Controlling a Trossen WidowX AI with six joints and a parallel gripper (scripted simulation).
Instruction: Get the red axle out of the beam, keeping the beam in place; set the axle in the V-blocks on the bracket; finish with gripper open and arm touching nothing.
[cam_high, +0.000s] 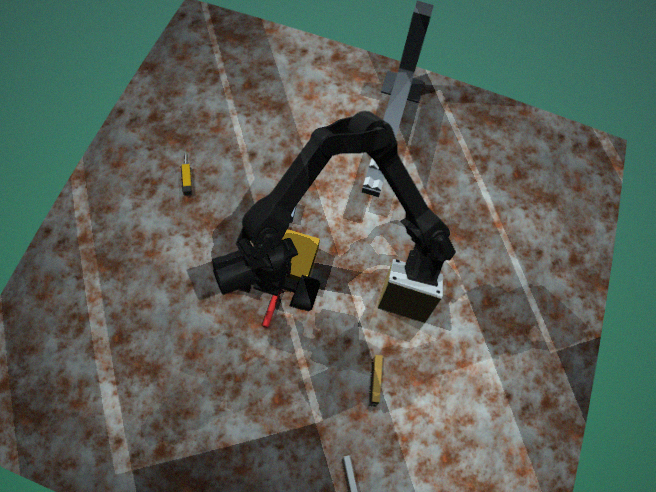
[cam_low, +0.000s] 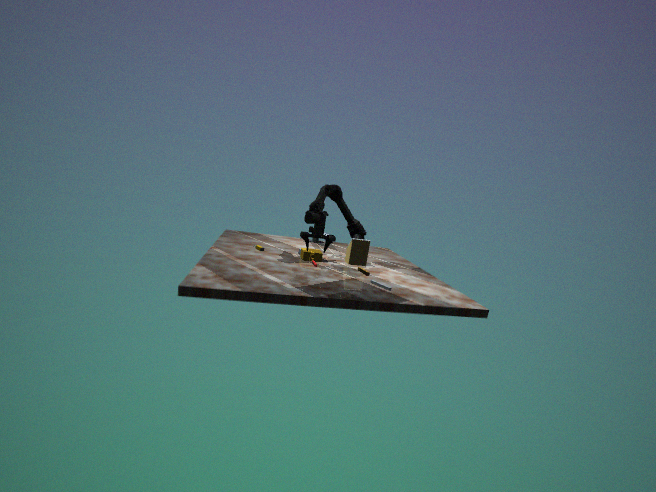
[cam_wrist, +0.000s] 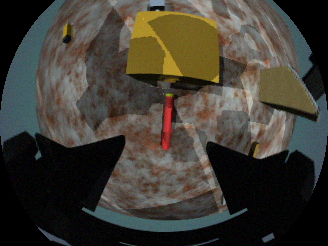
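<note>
My hand (cam_high: 286, 290) (cam_low: 316, 251) (cam_wrist: 167, 143) is spread wide with nothing between its fingers. It points down above the near end of the yellow beam block (cam_high: 303, 254) (cam_low: 311, 254) (cam_wrist: 175, 42), and the wrist view puts the red axle (cam_high: 270, 310) (cam_low: 314, 262) (cam_wrist: 167, 120) ahead of the gap, roughly centred and pointing along it.

The axle lies outside the block's near face, its yellow-tipped end towards the hole. From here I can't tell whether that tip is quite free of the bore, or whether the rod rests on the tabletop (cam_high: 174, 370) (cam_low: 254, 283) (cam_wrist: 135, 185).

I expect a light, stiff rod, smooth enough to roll or twist if pinched off-centre. I'd take it across its middle, fingers either side, and draw it straight away from the block before lifting, so that the beam isn't dragged.

The arm (cam_high: 360, 137) (cam_low: 332, 191) arches high from its pedestal (cam_high: 410, 301) (cam_low: 358, 252) (cam_wrist: 285, 90), elbow up, forearm dropping to the wrist. The V-blocks (cam_high: 371, 185) on the grey bracket (cam_high: 398, 100) wait beyond, unloaded as far as I can see; the arm hides part.
</note>
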